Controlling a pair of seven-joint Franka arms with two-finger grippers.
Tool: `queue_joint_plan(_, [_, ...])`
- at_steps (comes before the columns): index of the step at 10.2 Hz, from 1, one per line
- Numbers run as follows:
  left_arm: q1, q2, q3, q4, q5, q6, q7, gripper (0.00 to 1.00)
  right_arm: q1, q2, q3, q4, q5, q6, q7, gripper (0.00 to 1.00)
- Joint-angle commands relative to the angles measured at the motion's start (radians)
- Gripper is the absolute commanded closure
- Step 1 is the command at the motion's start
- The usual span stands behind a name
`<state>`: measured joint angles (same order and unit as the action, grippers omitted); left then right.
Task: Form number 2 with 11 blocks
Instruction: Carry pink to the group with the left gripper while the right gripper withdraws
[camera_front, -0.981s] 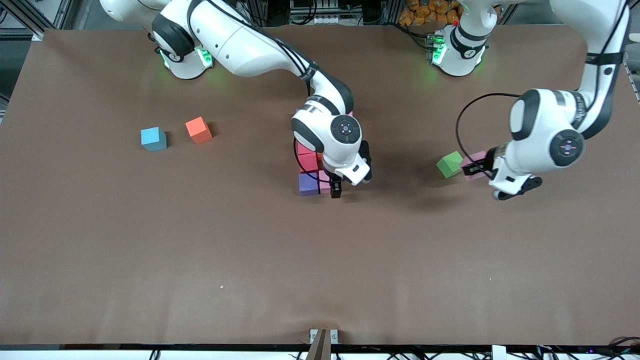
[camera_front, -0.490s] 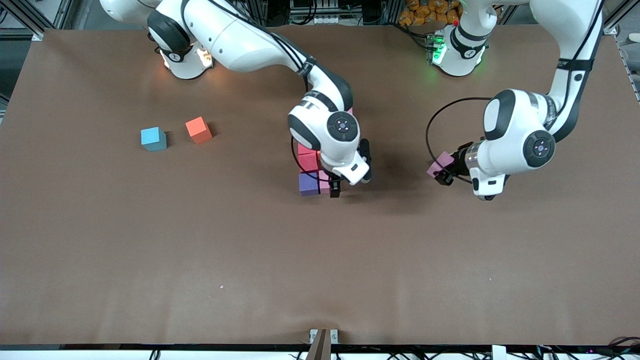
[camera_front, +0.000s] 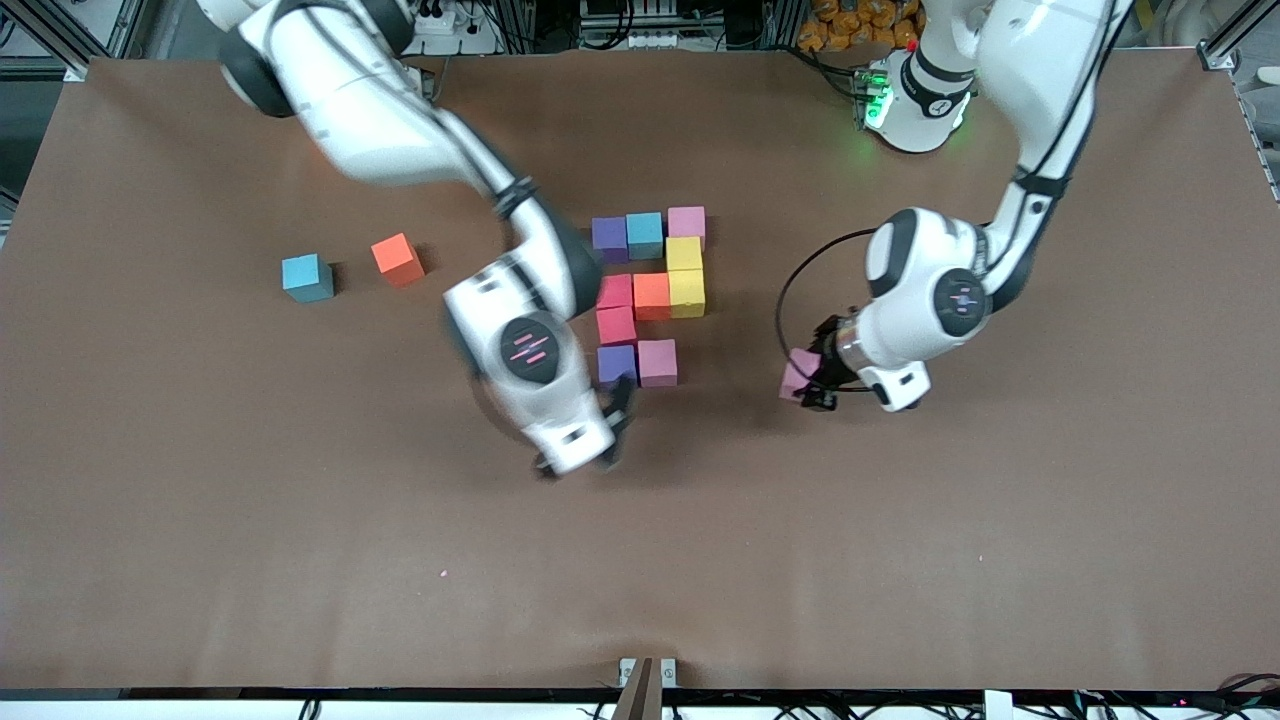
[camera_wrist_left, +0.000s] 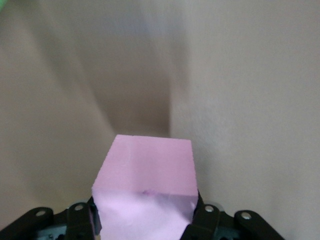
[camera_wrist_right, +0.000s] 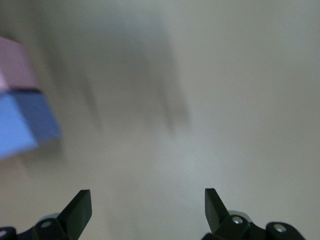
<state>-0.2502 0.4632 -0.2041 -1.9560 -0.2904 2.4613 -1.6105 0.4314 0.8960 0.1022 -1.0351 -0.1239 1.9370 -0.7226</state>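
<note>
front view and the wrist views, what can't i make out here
- Pink block in the left tool: front view shows most of it, the black fingers and cable cover the rest.
- Right tool: smeared by motion in the front view.
- Purple block and the pink block beside it: right wrist view blurs them and the picture's edge cuts them off.
- Green cube: only a sliver at the left wrist view's corner.

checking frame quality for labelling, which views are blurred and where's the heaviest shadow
Front view: right gripper and its forearm smear, blocks sharp. Right wrist view: streaked table, blurred purple block. Left wrist view: pink block fairly crisp, dark shadow on the table above it.
</note>
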Motion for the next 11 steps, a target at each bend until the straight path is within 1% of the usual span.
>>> queue_joint_plan(1, [-0.026, 0.093, -0.056, 0.106, -0.015, 0.079, -0.218, 1.00, -0.132, -0.043, 0.016, -0.011, 0.017, -0.016, 0.002, 0.00])
queue_joint_plan(2, [-0.029, 0.112, -0.078, 0.130, -0.010, 0.105, -0.306, 1.00, -0.182, -0.063, 0.010, -0.013, 0.020, -0.018, 0.006, 0.00])
queue_joint_plan(3, [-0.053, 0.132, -0.092, 0.141, -0.016, 0.140, -0.354, 1.00, -0.233, -0.083, 0.005, -0.019, 0.020, -0.042, 0.015, 0.00])
queue_joint_plan(5, [-0.093, 0.172, -0.092, 0.141, -0.007, 0.220, -0.440, 1.00, -0.304, -0.121, 0.001, -0.029, 0.006, -0.162, 0.140, 0.00])
queue_joint_plan(6, [-0.098, 0.186, -0.092, 0.138, -0.006, 0.234, -0.447, 1.00, -0.334, -0.159, -0.002, -0.072, 0.003, -0.171, 0.179, 0.00])
queue_joint_plan(7, [-0.101, 0.192, -0.092, 0.134, -0.007, 0.237, -0.448, 1.00, -0.356, -0.201, -0.019, -0.130, 0.003, -0.159, 0.183, 0.00])
queue_joint_plan(8, [-0.103, 0.189, -0.092, 0.118, -0.006, 0.235, -0.454, 1.00, -0.374, -0.250, -0.021, -0.207, 0.003, -0.130, 0.184, 0.00])
queue_joint_plan(9, [-0.104, 0.181, -0.092, 0.091, -0.006, 0.237, -0.463, 1.00, -0.387, -0.314, -0.021, -0.324, 0.004, -0.046, 0.193, 0.00])
queue_joint_plan(10, [-0.104, 0.178, -0.092, 0.085, -0.006, 0.237, -0.463, 1.00, -0.396, -0.378, -0.021, -0.446, 0.006, 0.038, 0.218, 0.00])
queue_joint_plan(11, [-0.104, 0.170, -0.092, 0.069, -0.004, 0.237, -0.463, 1.00, -0.396, -0.428, -0.021, -0.530, 0.006, 0.078, 0.247, 0.00])
